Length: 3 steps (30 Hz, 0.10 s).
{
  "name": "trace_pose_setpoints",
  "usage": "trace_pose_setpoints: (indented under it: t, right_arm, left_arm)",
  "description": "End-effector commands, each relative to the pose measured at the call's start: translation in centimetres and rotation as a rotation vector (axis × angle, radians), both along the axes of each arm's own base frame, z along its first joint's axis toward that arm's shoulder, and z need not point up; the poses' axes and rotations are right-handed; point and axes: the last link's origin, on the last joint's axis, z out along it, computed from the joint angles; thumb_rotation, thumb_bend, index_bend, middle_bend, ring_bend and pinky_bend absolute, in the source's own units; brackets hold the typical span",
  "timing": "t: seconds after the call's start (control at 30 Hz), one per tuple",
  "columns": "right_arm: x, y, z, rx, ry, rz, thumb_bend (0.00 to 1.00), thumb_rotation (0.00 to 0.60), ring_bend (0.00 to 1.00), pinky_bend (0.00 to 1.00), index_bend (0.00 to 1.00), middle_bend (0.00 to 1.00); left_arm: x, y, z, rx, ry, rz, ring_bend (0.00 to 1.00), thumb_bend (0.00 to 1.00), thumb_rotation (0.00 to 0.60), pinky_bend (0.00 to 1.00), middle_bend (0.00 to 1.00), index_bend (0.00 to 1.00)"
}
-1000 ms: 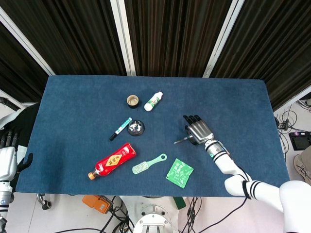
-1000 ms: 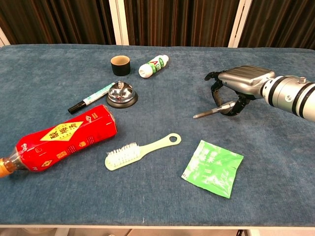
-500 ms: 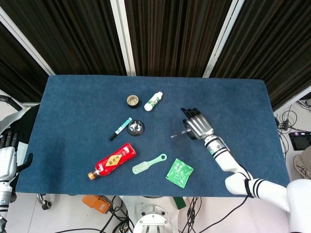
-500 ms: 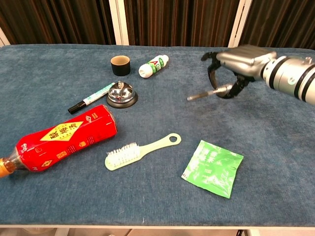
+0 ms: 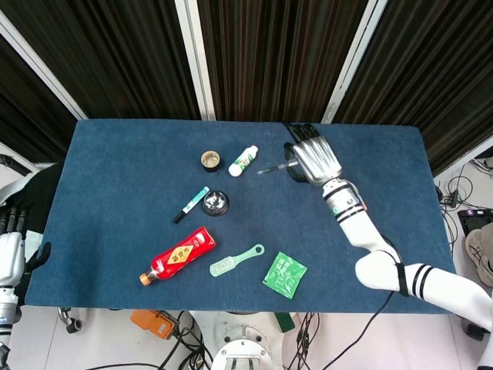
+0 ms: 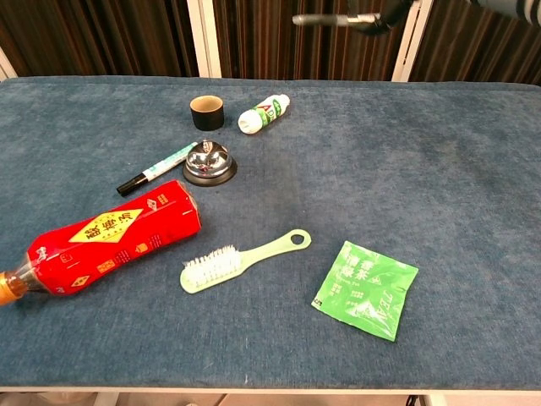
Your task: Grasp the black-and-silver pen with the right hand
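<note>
My right hand (image 5: 313, 160) is raised high above the blue table (image 5: 115, 177) and holds the black-and-silver pen (image 5: 271, 167), which sticks out to the left of the fingers. In the chest view only the pen (image 6: 334, 19) and a bit of the fingers (image 6: 385, 15) show at the top edge, against the dark curtain. My left hand (image 5: 11, 250) hangs off the table's left edge, holding nothing, fingers apart.
On the table lie a white bottle (image 5: 243, 160), a dark cup (image 5: 210, 160), a silver bell (image 5: 215, 203), a marker (image 5: 190, 204), a red bottle (image 5: 177, 255), a green brush (image 5: 236, 260) and a green packet (image 5: 285, 274).
The right hand has lifted the pen off the table and carried it up and toward the far edge. In the chest view it has risen almost out of frame.
</note>
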Motion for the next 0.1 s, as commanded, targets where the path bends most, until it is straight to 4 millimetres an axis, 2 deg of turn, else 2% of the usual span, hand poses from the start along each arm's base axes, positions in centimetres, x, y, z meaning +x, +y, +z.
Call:
trace_pose_setpoints:
  t: [0.03,0.1]
  right_arm:
    - [3.47,-1.33,1.59,-0.018,-0.058,0.007,0.62,0.6,0.19,0.2,0.67,0.13]
    - [4.17,-1.71,2.2,-0.031,-0.083,-0.008,0.62,0.6,0.19,0.2,0.67,0.13]
  left_arm:
    - [-0.03,-0.03,0.07,0.004,-0.004,0.002,0.07,0.34,0.6,0.13,0.0,0.07]
    - [-0.03,-0.04,0.07,0.005,-0.008,0.004,0.07,0.34,0.6,0.13,0.0,0.07]
